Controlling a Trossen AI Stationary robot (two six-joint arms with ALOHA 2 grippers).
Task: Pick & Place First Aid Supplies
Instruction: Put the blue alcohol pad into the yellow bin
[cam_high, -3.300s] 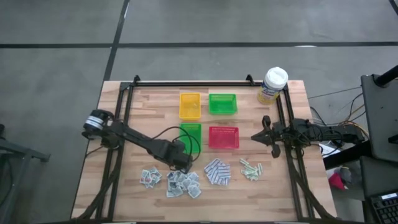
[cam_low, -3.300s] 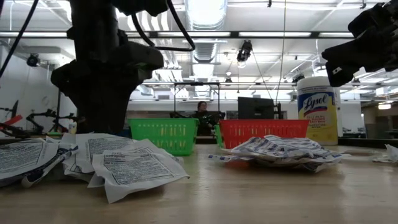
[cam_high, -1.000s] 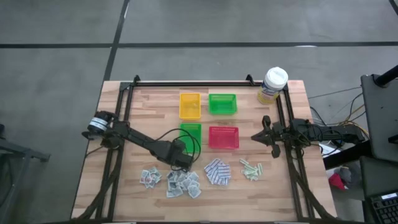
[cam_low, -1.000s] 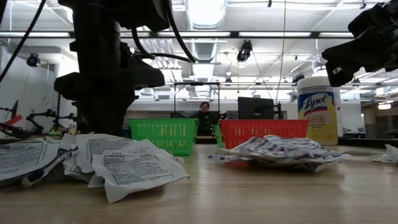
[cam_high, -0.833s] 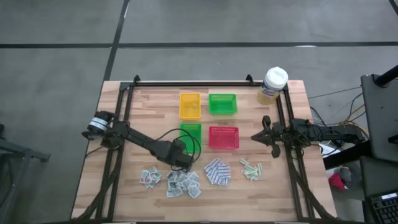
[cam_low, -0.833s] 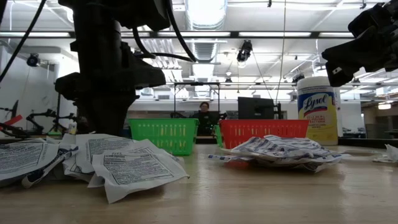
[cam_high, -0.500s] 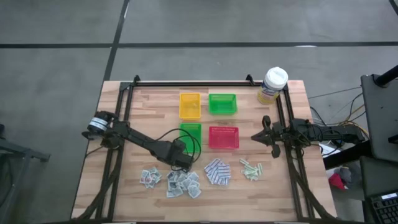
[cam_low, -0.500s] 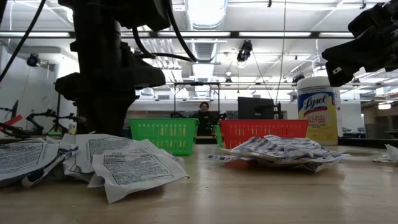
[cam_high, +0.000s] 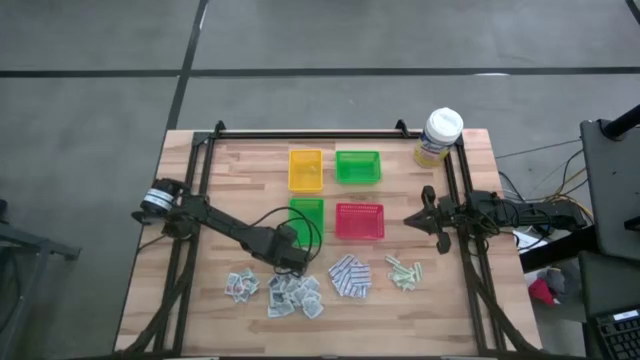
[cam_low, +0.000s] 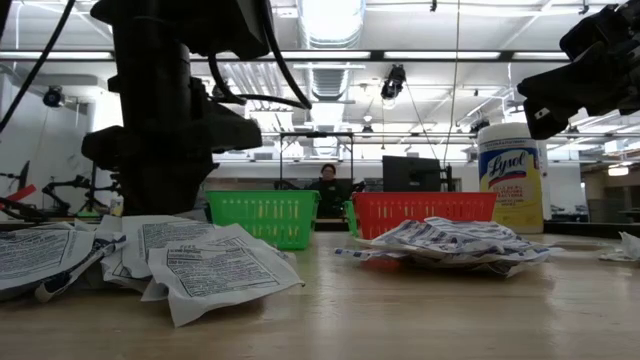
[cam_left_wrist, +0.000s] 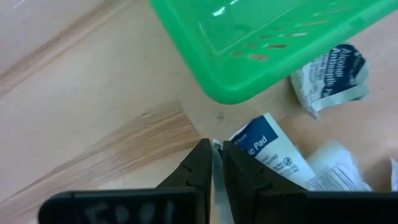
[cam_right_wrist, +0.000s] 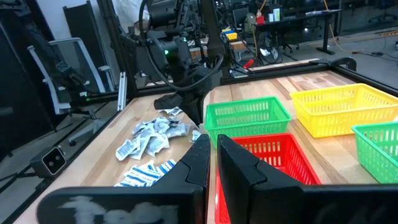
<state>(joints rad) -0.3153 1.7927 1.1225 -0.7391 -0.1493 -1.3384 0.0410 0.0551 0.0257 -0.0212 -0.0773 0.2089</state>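
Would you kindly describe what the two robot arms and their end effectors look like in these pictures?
Both arms are dark, jointed links. The left arm has a round silver-grey base joint and a looping black cable near its end effector, whose two fingers are flat black wedges. The right end effector looks the same; thin cables trail behind the right arm.

My left claw (cam_high: 296, 262) sits low in a tight spot, hemmed between the near green tray (cam_high: 307, 214) and the heap of white-grey sachets (cam_high: 294, 295) just beside it. The blue-and-white pads (cam_high: 349, 276) and the red tray (cam_high: 359, 220) crowd the middle of the table (cam_high: 250, 170). I see bare wood along the left side and the far left corner. My right claw (cam_high: 412, 219) hangs near the right rail (cam_high: 452, 190), with open wood between it and the red tray.
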